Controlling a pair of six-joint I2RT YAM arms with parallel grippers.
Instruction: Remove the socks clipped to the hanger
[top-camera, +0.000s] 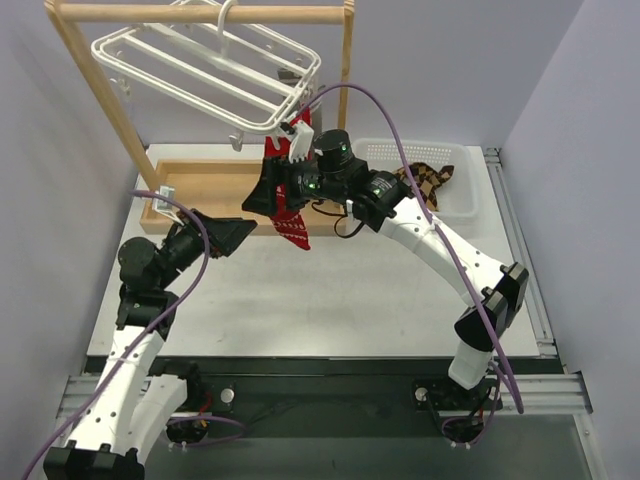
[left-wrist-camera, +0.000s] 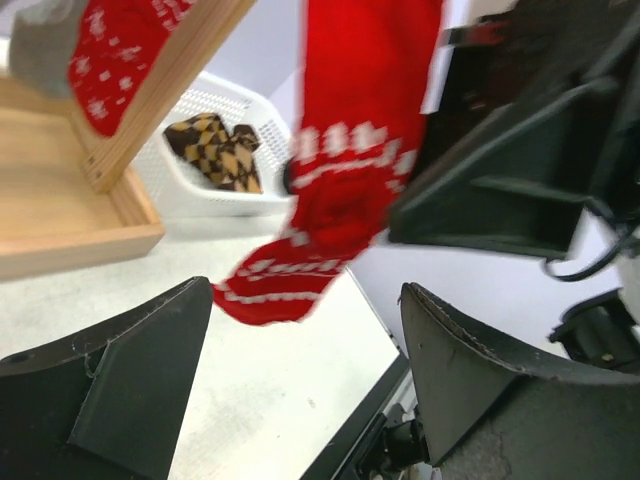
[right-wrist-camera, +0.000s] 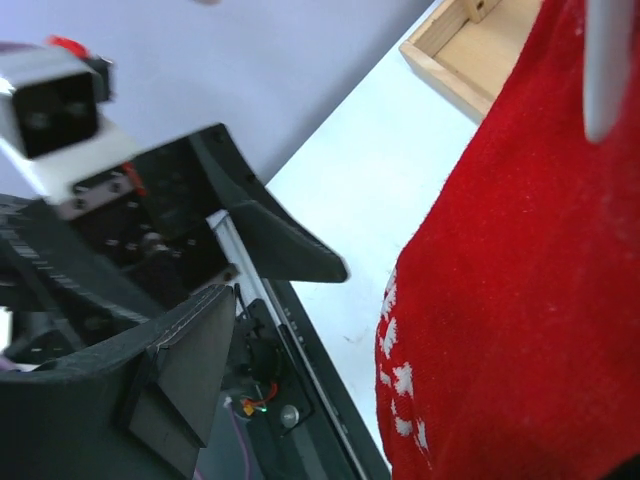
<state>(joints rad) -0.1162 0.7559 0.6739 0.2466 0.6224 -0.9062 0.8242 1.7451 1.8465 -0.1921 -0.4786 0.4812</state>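
right tool (top-camera: 280, 192) | jaws apart | red sock (top-camera: 292, 228) between them (clipped at top)

We see a white basket (top-camera: 440, 150) just right of the wooden rack (top-camera: 150, 13), both resting on the pale table (top-camera: 330, 300).

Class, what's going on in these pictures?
Two robot arms are taking socks off a white hanger hung on a wooden rack. A red sock hangs from a clip at the hanger's near corner. The right gripper is up beside it, jaws open, not clamping. The left gripper sits open just below. One argyle sock lies in the white basket.
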